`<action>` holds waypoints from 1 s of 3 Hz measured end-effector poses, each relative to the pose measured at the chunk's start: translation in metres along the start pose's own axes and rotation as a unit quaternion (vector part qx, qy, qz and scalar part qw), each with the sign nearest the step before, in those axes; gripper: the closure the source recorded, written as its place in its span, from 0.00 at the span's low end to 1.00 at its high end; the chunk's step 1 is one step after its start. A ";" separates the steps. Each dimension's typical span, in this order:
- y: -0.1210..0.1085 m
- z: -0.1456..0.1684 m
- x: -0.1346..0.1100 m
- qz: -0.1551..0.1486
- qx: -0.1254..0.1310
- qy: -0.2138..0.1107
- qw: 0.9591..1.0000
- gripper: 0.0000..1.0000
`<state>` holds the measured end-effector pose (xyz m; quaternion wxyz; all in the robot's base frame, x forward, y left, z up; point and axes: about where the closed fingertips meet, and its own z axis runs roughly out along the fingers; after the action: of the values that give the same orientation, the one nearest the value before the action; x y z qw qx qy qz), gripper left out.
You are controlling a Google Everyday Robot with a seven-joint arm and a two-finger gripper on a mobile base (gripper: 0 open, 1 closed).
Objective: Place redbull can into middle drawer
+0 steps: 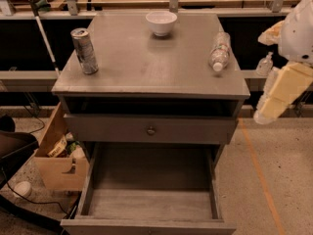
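Redbull can (84, 50) stands upright on the grey worktop (146, 72) at about 9 o'clock, near the left edge, with nothing touching it. White bowl (161, 22) sits at 12 o'clock near the back edge. Clear water bottle (220, 52) lies on its side at about 2 o'clock, cap toward the front. Gripper (274, 102) hangs off the worktop at 3 o'clock of the view, beyond the cabinet's right side, well apart from the can and holding nothing visible. It is released. Middle drawer (151, 204) is pulled out at 6 o'clock, bare plank floor showing, below a closed drawer front with a round knob (150, 130). Cardboard box (61, 168) sits on the floor at 8 o'clock, beside the cabinet.
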<state>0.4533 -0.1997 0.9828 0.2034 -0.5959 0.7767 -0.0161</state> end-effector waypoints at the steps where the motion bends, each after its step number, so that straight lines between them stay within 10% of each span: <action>1: -0.015 0.016 -0.037 0.015 0.012 -0.104 0.994 0.00; 3: -0.042 0.051 -0.162 0.020 0.035 -0.374 0.926 0.00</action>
<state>0.5427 -0.0496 0.9958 0.5004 -0.5357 0.6546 0.1847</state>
